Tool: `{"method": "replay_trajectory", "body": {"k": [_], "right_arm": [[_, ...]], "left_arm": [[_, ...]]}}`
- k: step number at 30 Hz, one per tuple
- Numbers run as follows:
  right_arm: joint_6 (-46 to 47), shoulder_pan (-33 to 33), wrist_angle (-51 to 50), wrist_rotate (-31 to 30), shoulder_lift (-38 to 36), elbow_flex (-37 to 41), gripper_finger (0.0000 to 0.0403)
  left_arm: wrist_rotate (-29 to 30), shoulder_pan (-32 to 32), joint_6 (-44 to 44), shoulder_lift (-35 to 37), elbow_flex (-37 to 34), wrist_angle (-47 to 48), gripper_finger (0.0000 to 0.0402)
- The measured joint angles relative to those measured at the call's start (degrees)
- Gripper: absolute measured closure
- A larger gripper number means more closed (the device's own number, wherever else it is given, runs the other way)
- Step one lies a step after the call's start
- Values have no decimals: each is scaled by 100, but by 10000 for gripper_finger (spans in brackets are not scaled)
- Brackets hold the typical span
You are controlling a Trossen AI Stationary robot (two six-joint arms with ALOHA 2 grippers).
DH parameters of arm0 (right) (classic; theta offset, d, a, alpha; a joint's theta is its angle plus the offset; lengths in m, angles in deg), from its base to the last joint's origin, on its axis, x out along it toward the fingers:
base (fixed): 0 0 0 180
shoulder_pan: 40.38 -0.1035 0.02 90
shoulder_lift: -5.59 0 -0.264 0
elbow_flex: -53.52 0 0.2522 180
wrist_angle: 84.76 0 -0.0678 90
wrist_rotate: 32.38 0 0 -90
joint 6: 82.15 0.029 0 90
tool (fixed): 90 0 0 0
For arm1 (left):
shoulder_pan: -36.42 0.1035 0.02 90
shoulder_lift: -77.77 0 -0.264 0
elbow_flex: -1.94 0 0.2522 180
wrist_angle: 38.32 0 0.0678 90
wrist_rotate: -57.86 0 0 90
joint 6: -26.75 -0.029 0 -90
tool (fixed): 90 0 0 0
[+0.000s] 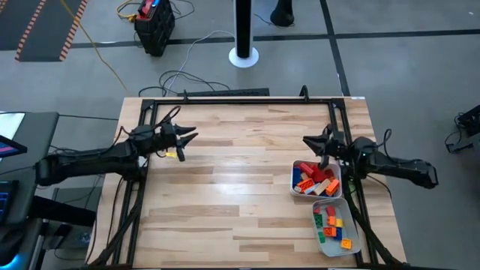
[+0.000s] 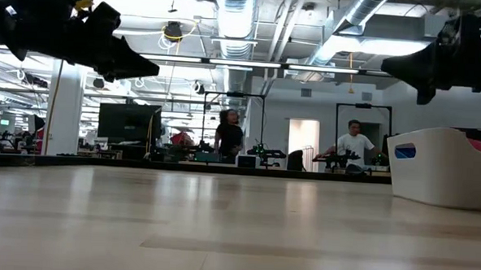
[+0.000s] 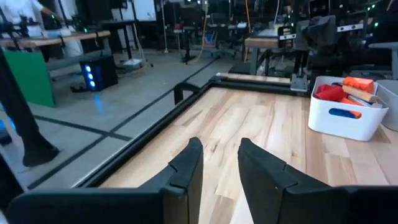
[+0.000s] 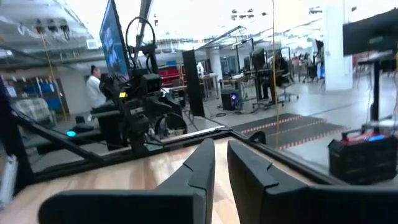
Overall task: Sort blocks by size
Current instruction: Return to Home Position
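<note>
The blocks lie in two white trays at the table's right. The farther tray (image 1: 294, 177) holds larger red and orange blocks (image 1: 315, 178), also seen in the left wrist view (image 3: 345, 88). The nearer tray (image 1: 357, 241) holds smaller mixed-colour blocks (image 1: 334, 223). My left gripper (image 1: 193, 136) hangs above the table's far left, open, with nothing between its fingers (image 3: 189, 163). My right gripper (image 1: 306, 140) hangs shut and empty above the table, just beyond the farther tray's far left corner; it also shows in its own wrist view (image 4: 221, 144).
A black frame rail (image 1: 240, 100) runs round the table's far and side edges. The wooden tabletop (image 1: 232, 195) spreads between the two arms. In the low view the white tray (image 2: 442, 170) stands at the right, and people (image 2: 228, 138) stand in the room beyond.
</note>
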Motion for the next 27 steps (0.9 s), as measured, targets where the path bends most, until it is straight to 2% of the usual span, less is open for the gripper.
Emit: {"method": "replay_trajectory", "body": {"k": [7, 15, 20, 24, 27], "right_arm": [[-640, 121, 157, 57, 1, 2, 332], [-397, 253, 0, -65, 4, 7, 332], [115, 246, -259, -67, 7, 9, 332], [62, 246, -529, -77, 7, 10, 332], [57, 246, -757, -83, 4, 11, 332]], "left_arm": [[30, 211, 176, 638, -558, -132, 341], [79, 265, 796, 1270, -1048, -233, 368], [817, 264, 1319, 1354, -1123, -208, 381], [1233, 263, 1095, 1356, -1126, -563, 383], [1299, 263, 1112, 1351, -1062, -515, 382]]}}
